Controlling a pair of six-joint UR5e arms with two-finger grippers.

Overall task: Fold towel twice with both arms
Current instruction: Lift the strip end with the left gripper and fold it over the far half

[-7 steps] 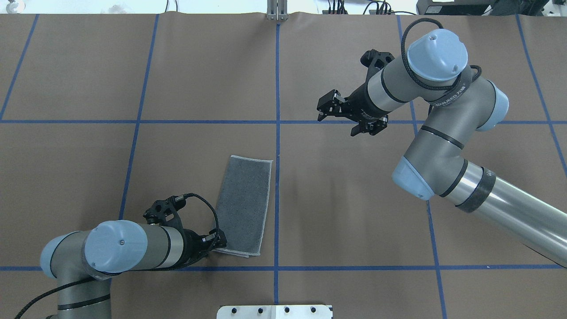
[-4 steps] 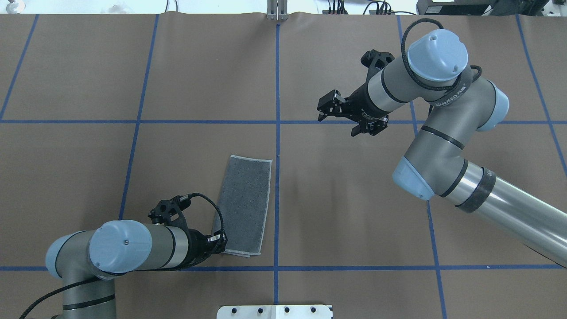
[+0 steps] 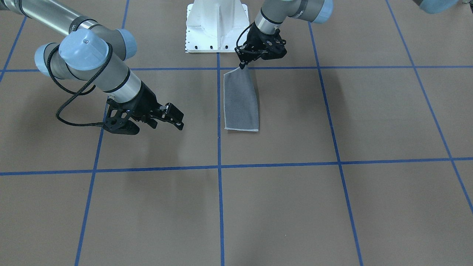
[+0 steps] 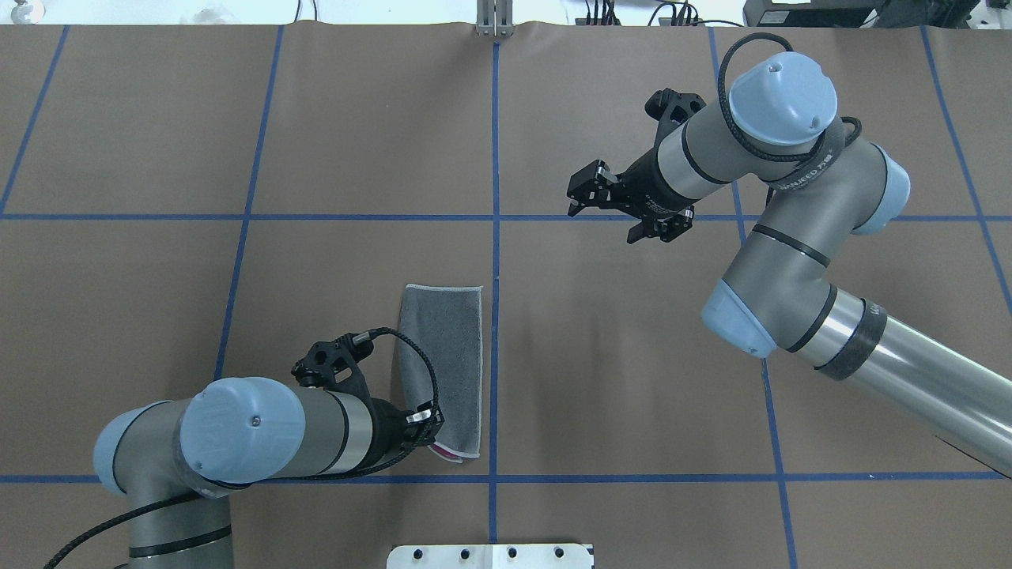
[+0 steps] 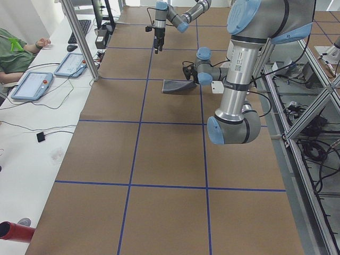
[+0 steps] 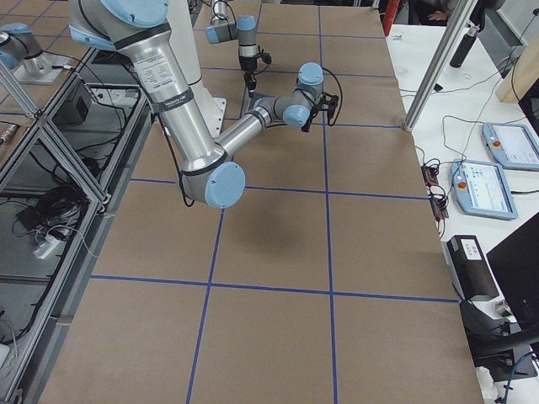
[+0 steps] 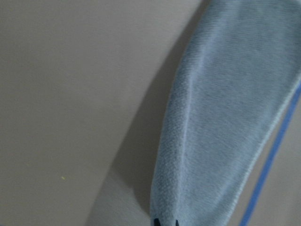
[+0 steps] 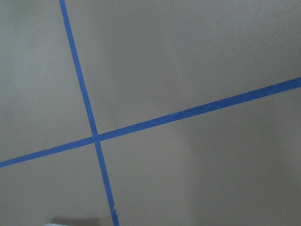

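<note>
Towel (image 4: 455, 348) folded once on worktop (image 4: 632, 356) beside blue line (image 4: 496, 316), one corner pinched in clenched left claw (image 3: 242, 65); right claw (image 4: 572, 197) spread, empty, well apart. Risks skewed layers or a slipped corner from one-sided lifting.

Only text found: white print on the black strap (image 4: 807, 169) wrapped round the right arm (image 4: 779, 261) near its wrist joint. It looks like "WANJEED", and the trailing characters are too small to read. Nothing else is legible.
</note>
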